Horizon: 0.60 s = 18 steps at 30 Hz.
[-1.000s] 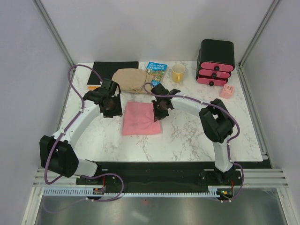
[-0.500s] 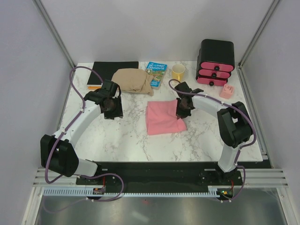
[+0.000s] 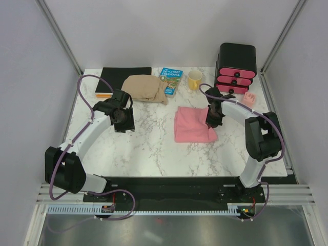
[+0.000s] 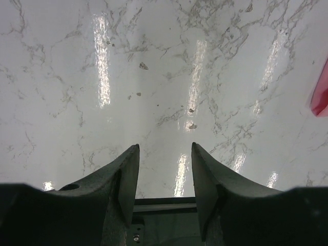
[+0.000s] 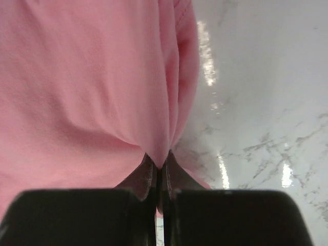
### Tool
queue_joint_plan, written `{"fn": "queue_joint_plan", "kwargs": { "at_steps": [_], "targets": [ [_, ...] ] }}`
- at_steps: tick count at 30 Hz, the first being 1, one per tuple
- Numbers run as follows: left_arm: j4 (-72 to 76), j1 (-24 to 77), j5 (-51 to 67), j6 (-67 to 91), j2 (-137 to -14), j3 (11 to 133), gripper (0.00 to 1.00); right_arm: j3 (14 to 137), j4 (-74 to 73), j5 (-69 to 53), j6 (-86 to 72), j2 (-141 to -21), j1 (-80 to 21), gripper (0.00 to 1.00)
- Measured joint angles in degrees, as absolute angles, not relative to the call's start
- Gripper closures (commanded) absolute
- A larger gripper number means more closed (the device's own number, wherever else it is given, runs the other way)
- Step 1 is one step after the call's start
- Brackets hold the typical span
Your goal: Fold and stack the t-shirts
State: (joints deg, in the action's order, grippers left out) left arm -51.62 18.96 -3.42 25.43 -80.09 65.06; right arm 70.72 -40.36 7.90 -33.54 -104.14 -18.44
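Pinching the edge of the folded t-shirt (image 3: 193, 124) in our closed right end effector (image 3: 211, 121), we should slide it flat along the bench (image 3: 154, 148); left end effector (image 4: 164, 169) hangs open.

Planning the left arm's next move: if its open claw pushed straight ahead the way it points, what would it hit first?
Probably the white marble-patterned tabletop, bare there; nothing lies ahead of the left claw. The salmon-pink folded t-shirt sits off to the side.
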Motion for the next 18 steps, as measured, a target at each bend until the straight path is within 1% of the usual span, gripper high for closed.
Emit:
{"fn": "queue_joint_plan", "kwargs": {
  "at_steps": [9,18],
  "targets": [
    [-50.7,19.0,-2.5,25.4,-80.1,65.1,0.48,69.2,-43.4,11.7,-32.5,-100.8,-10.6,1.0],
    [-50.3,19.0,-2.2,25.3,-80.1,64.3,0.49,67.2,-46.5,15.5,-31.5,-98.6,-8.2,0.99]
  ]
}}
